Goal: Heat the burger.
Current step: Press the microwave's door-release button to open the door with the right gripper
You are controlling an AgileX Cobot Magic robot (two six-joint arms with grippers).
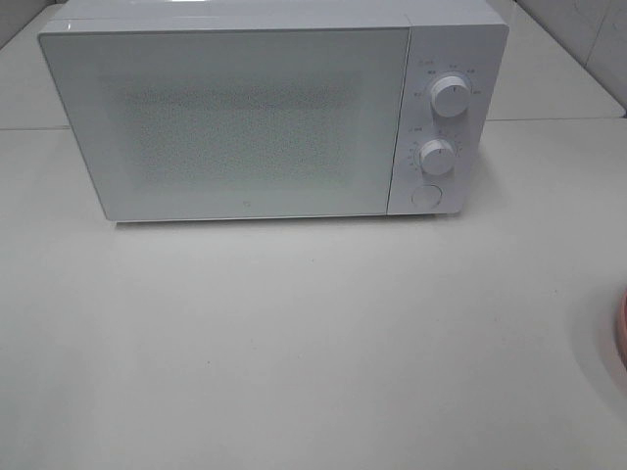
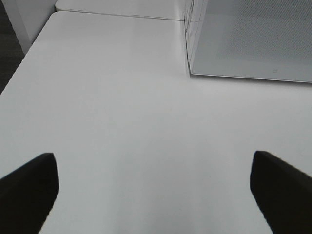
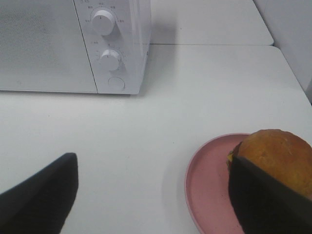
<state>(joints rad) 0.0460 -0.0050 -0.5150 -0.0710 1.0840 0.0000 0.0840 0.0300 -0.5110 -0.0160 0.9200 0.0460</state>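
The burger (image 3: 279, 150) shows only in the right wrist view: a golden-brown domed bun with a bit of yellow cheese, sitting on a pink plate (image 3: 207, 180). Its lower layers are hidden behind one dark finger (image 3: 268, 200). My right gripper (image 3: 153, 180) is open and empty, with that finger just in front of the burger and the other over bare table. The white microwave (image 1: 245, 117) stands at the back of the table with its door shut. My left gripper (image 2: 156, 195) is open and empty over bare table, in front of the microwave's left corner (image 2: 243, 44).
The microwave has two knobs (image 1: 449, 96) and a round button (image 1: 425, 195) on its right panel. The plate's rim (image 1: 622, 338) just shows at the right edge of the high view. A wall lies behind the table.
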